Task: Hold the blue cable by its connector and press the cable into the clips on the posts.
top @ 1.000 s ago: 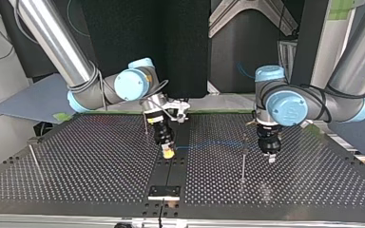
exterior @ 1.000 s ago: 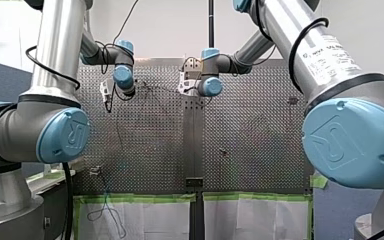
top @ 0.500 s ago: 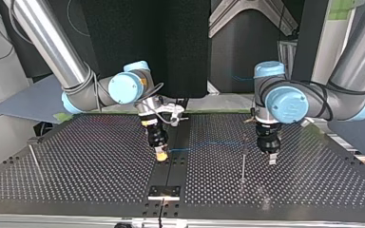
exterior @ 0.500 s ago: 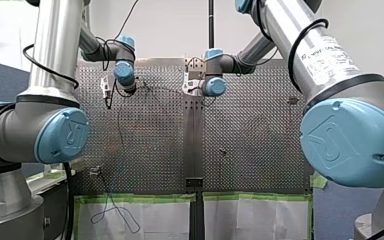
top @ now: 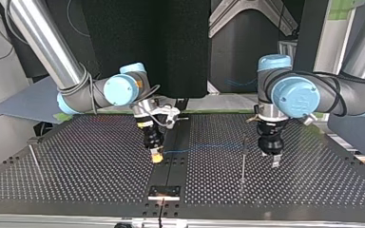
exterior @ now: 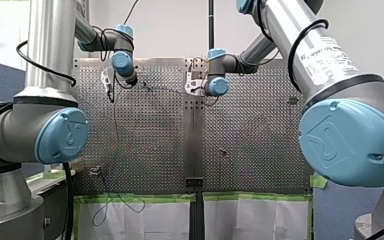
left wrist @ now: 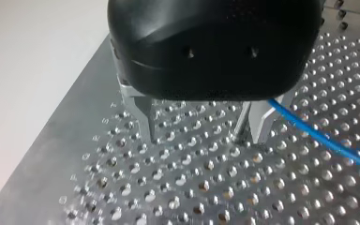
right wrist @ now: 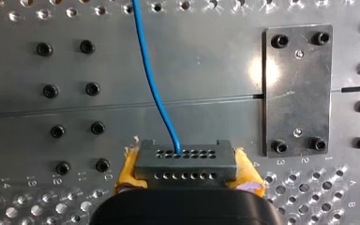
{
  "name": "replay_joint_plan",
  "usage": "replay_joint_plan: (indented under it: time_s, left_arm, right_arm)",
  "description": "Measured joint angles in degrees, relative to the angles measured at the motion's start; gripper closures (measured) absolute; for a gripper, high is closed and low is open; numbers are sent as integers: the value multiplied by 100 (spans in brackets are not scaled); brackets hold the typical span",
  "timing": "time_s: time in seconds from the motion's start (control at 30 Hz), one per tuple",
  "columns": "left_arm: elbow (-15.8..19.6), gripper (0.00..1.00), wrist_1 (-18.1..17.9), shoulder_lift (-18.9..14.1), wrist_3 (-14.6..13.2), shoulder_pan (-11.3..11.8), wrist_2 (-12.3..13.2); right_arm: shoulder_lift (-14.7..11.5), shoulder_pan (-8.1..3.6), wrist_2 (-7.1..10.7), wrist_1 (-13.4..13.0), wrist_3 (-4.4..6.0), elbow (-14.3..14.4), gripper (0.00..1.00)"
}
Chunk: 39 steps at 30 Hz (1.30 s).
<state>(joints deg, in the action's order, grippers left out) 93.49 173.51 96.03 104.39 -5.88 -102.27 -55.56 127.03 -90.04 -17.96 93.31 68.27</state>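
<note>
The perforated table (top: 76, 171) fills the lower part of the top view, with a smooth dark strip (top: 176, 156) running down its middle. My right arm (top: 52, 47) comes in at that view's left and my left arm (top: 351, 90) at its right, and both point their grippers down at the table.

My right gripper (top: 156, 156) stands at the edge of the middle strip. In the right wrist view its yellow pads (right wrist: 127, 171) are clamped on the two ends of the dark grey connector (right wrist: 185, 161). The connector has two rows of small holes on its face.

My left gripper (top: 274, 161) hangs over the table just beside an upright post (top: 243, 159). In the left wrist view its black body carries two metal fingers (left wrist: 145, 117), which stand well apart with the upright post and the table's holes seen between them.

A rectangular metal plate (right wrist: 297, 89) with four corner screws lies on the strip, ahead of and to one side of the connector. A second thin post (top: 33, 156) leans near the table's edge at the top view's left.

The blue cable (right wrist: 154, 89) leaves the connector's upper row of holes and runs across the table to the top of the upright post. In the left wrist view it passes the outer side of one finger. I cannot tell whether it touches that finger.
</note>
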Motion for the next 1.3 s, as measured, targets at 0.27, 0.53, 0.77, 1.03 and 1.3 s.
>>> replay_joint_plan:
  time_s: [0.27,0.53,0.77,1.03,1.3]
  left_arm:
    - [0,2,35,30,-247,-1,-409]
    - [89,2,361,37,-475,-107,-638]
    - [220,2,580,34,-570,-211,-744]
    - [228,2,742,33,-514,-336,-734]
    - [237,2,931,13,-392,-351,-728]
  right_arm:
    - [-4,-67,3,-6,-17,-23,100]
    - [-5,-93,4,-4,-12,-27,100]
    - [-4,-95,4,10,-5,-27,100]
    - [-4,-95,4,13,-19,-27,100]
    - [-4,-66,4,12,-68,-27,100]
